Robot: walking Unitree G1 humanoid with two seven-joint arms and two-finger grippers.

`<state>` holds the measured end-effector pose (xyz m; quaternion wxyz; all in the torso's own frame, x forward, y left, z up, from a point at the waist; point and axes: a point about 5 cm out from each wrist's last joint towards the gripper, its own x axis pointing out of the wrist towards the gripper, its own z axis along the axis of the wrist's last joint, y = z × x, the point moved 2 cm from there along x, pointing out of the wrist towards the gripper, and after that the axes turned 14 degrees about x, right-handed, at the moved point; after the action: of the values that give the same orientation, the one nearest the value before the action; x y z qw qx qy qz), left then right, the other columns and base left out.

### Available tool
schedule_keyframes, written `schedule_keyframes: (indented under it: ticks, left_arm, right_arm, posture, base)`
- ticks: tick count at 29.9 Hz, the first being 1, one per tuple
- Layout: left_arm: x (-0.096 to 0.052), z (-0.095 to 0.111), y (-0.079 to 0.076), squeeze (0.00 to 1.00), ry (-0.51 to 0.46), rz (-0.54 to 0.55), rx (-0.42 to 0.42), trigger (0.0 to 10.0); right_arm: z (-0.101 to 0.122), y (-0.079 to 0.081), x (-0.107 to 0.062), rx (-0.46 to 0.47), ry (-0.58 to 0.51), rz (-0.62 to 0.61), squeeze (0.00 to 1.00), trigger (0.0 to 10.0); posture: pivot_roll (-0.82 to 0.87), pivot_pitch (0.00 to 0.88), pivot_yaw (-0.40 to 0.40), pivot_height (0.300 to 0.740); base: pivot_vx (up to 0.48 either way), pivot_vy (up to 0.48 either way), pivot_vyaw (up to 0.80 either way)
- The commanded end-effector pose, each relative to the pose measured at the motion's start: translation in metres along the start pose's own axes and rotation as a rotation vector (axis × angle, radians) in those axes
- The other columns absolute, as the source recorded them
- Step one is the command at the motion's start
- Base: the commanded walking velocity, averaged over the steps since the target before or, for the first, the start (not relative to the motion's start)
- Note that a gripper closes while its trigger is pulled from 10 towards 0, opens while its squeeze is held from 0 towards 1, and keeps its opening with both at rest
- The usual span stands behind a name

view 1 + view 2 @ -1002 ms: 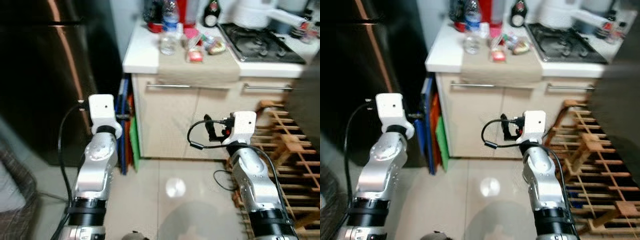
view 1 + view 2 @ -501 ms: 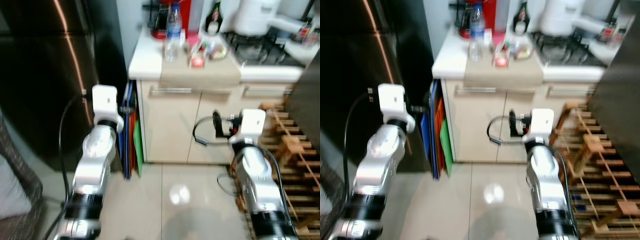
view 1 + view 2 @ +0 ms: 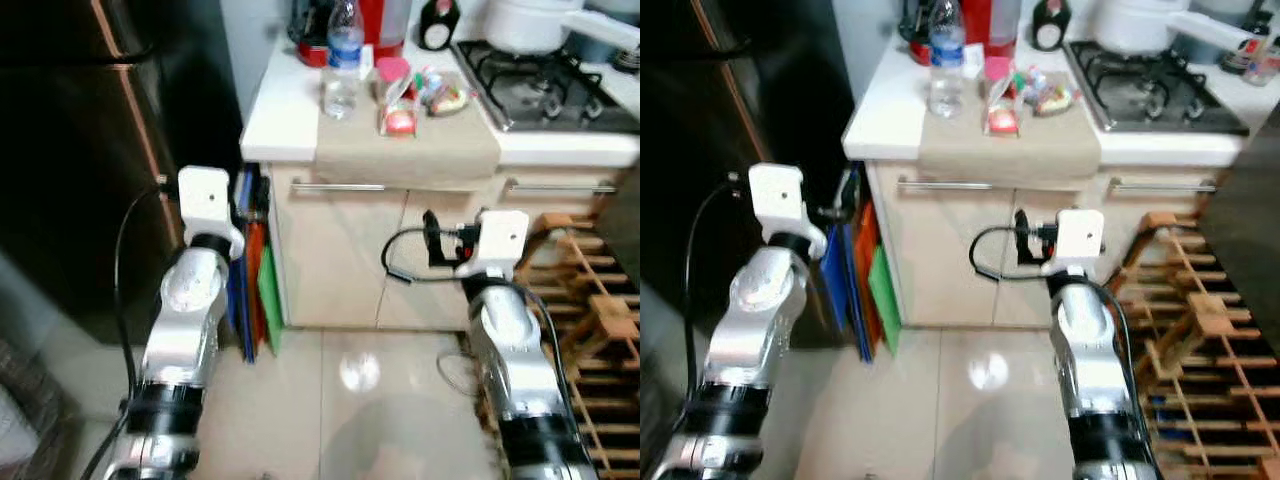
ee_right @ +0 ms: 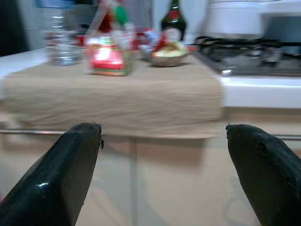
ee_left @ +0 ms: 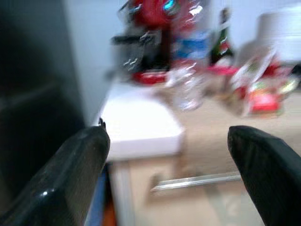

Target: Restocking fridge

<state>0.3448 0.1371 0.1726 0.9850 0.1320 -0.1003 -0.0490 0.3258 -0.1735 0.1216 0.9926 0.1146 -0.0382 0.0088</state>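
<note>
Head views: both arms are raised before the cabinet front, well short of the worktop (image 3: 285,120). On it stand a clear water bottle (image 3: 343,60) and packaged groceries (image 3: 398,108) on a beige cloth (image 3: 410,150); the dark fridge (image 3: 80,150) stands to the left, door closed. Left wrist view: left gripper (image 5: 176,160) jaws spread and empty, the bottle (image 5: 190,70) ahead between them. Right wrist view: right gripper (image 4: 162,165) jaws spread and empty, a red packet (image 4: 107,60) ahead. Risk, as judged: jaws sit only a little above the worktop edge, so a forward reach could strike it, drag the cloth and topple the bottle.
</note>
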Motion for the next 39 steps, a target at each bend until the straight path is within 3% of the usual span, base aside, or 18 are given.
schedule_keyframes:
  ticks: [1, 4, 10, 11, 15, 24, 28, 30, 32, 35, 39]
  left_arm:
    - [0.003, 0.011, -0.007, 0.00, -0.048, -0.028, -0.009, 10.0]
    - [0.003, 0.012, -0.007, 0.00, -0.054, -0.028, -0.011, 10.0]
    - [0.006, 0.027, -0.006, 0.00, -0.115, -0.025, -0.016, 10.0]
    - [0.008, 0.035, -0.007, 0.00, -0.146, -0.036, -0.020, 10.0]
    - [0.008, 0.047, -0.011, 0.00, -0.197, -0.057, -0.021, 10.0]
    - [0.010, 0.044, -0.011, 0.00, -0.160, -0.028, -0.007, 10.0]
    - [0.014, 0.048, -0.018, 0.00, -0.146, -0.056, -0.061, 10.0]
    - [0.033, 0.056, -0.026, 0.00, -0.102, -0.074, -0.074, 10.0]
    - [0.038, 0.060, -0.029, 0.00, -0.101, -0.082, -0.084, 10.0]
    - [0.066, 0.085, -0.037, 0.00, -0.110, -0.098, -0.134, 10.0]
    - [0.078, 0.089, -0.037, 0.00, -0.075, -0.080, -0.128, 10.0]
  right_arm:
    - [0.009, -0.003, 0.000, -0.013, -0.037, -0.004, 0.00, 10.0]
    - [0.013, -0.002, 0.001, -0.041, -0.055, -0.001, 0.00, 10.0]
    - [0.044, 0.008, 0.007, -0.082, -0.169, 0.034, 0.02, 10.0]
    - [0.056, 0.010, 0.009, -0.092, -0.210, 0.036, 0.01, 10.0]
    - [0.067, 0.010, 0.013, -0.091, -0.238, 0.035, 0.00, 10.0]
    - [0.055, 0.005, 0.009, -0.065, -0.186, 0.016, 0.00, 10.0]
    - [0.051, 0.007, 0.007, -0.058, -0.170, 0.018, 0.00, 10.0]
    - [0.048, 0.010, 0.004, -0.053, -0.155, 0.025, 0.00, 10.0]
    - [0.048, 0.010, 0.003, -0.053, -0.152, 0.027, 0.00, 10.0]
    - [0.044, 0.006, -0.012, -0.069, -0.120, 0.031, 0.00, 10.0]
    - [0.041, 0.002, -0.028, -0.072, -0.104, 0.007, 0.00, 10.0]
  posture:
    - [-0.01, 0.000, 0.035, 0.740]
    - [-0.01, 0.000, 0.035, 0.740]
    - [-0.01, 0.000, 0.035, 0.740]
    - [-0.01, 0.000, 0.037, 0.740]
    - [-0.01, 0.000, 0.037, 0.740]
    - [-0.01, 0.000, 0.037, 0.740]
    - [-0.01, 0.000, 0.036, 0.740]
    - [-0.02, 0.000, 0.029, 0.740]
    - [-0.02, 0.000, 0.029, 0.740]
    - [-0.05, 0.000, 0.036, 0.740]
    - [-0.09, 0.000, 0.063, 0.740]
  base:
    - [0.465, 0.000, -0.80]
    - [0.465, 0.000, -0.80]
    - [0.471, 0.000, -0.80]
    - [0.472, 0.000, 0.00]
    - [0.472, 0.000, 0.00]
    - [0.052, 0.000, 0.00]
    - [0.000, 0.000, 0.00]
    - [0.000, 0.000, 0.00]
    - [0.000, 0.000, 0.00]
    - [0.000, 0.000, 0.00]
    - [0.000, 0.000, 0.00]
